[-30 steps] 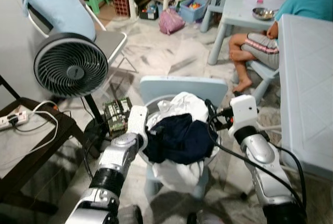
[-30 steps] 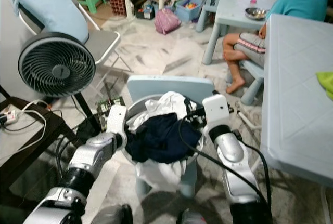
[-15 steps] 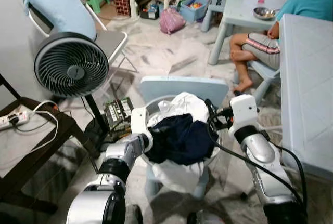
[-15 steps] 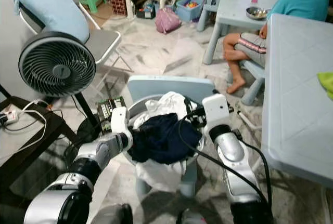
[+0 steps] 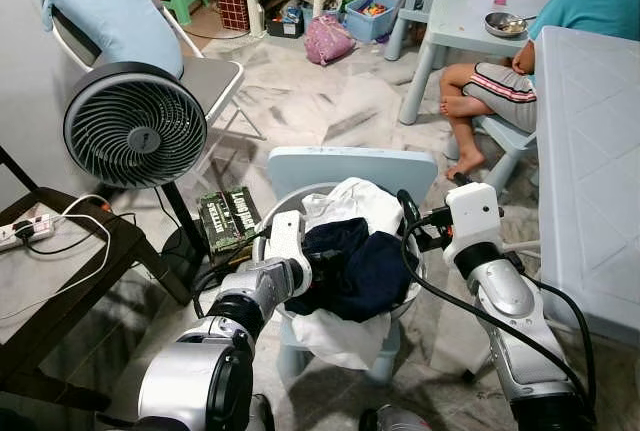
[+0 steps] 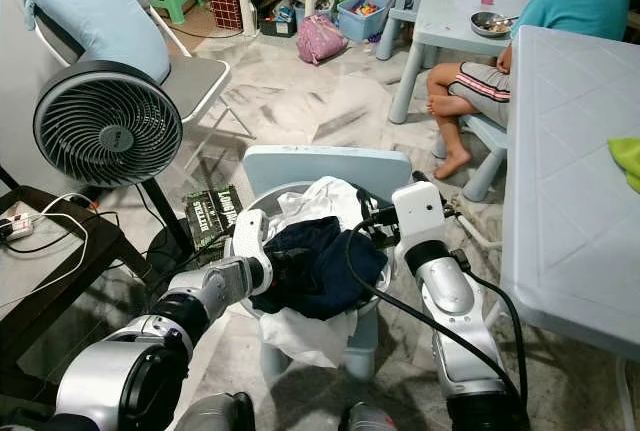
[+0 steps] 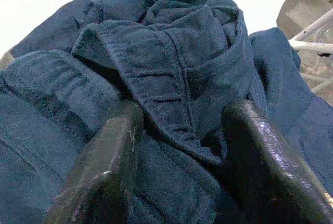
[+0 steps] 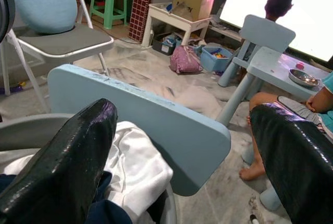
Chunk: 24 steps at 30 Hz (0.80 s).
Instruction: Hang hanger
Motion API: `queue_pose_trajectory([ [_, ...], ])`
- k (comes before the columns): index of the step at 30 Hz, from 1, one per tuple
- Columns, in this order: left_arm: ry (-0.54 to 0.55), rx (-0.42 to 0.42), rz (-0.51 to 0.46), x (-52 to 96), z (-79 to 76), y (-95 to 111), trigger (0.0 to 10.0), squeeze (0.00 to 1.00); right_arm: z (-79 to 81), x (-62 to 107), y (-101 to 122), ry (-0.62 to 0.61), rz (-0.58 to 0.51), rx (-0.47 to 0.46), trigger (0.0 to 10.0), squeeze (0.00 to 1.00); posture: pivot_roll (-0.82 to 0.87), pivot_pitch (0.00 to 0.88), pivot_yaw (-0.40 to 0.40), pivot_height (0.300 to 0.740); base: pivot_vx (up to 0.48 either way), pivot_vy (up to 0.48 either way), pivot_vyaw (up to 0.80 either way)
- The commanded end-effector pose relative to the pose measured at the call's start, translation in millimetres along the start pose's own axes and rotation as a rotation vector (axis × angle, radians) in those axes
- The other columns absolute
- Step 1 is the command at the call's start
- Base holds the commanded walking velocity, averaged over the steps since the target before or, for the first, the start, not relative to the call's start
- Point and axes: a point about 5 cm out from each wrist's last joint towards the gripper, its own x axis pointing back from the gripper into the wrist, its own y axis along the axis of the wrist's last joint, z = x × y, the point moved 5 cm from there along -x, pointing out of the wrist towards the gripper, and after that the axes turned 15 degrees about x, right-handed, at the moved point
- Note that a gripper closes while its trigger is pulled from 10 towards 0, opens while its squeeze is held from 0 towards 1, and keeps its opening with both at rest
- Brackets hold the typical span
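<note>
A round pale laundry basket (image 5: 288,205) stands on a small light-blue chair (image 5: 350,163) in front of me. A dark navy garment (image 5: 360,269) lies on top of white clothes (image 5: 352,201) in it. My left gripper (image 5: 310,267) reaches in from the basket's left side. In the left wrist view its black fingers (image 7: 112,146) stand apart on either side of a navy fold (image 7: 171,78), so it is open. My right gripper (image 5: 415,223) sits open at the basket's right rim, with the chair back (image 8: 156,125) seen between its fingers (image 8: 73,151). I see no hanger.
A standing fan (image 5: 135,136) and a folding chair (image 5: 215,76) with a blue cushion are at the left. A dark low table (image 5: 60,271) carries a power strip. A white table (image 5: 590,151) borders the right. A person (image 5: 560,31) sits behind on a small chair. A green box (image 5: 228,216) lies on the floor.
My left arm has swung right, carrying its gripper from the basket's left rim into the navy garment. The right arm has stayed at the right rim.
</note>
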Motion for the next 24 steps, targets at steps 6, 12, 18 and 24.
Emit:
queue_pose_trajectory([
  [6,0.024,-0.110,-0.009,-0.3,3.2,1.6,0.0,0.00,-1.4,-0.4,6.1,-0.003,-0.017,0.004,10.0,0.00,-0.08,0.077,0.015,0.740,0.000,0.000,0.00],
  [12,0.061,-0.134,-0.048,2.8,12.5,11.0,0.0,0.00,-0.9,-0.3,6.0,-0.004,-0.018,-0.003,10.0,0.00,-0.07,0.075,0.016,0.740,0.000,0.000,0.00],
  [18,0.058,-0.200,-0.086,3.8,11.1,18.9,0.0,0.00,-0.2,0.4,5.5,-0.006,-0.015,-0.006,10.0,0.00,-0.07,0.073,0.019,0.740,0.000,0.000,0.00],
  [24,0.074,-0.211,-0.126,5.6,14.0,26.0,0.0,0.00,-0.4,-1.2,6.0,-0.009,-0.017,-0.007,10.0,0.00,-0.07,0.068,0.019,0.740,0.000,0.000,0.00],
])
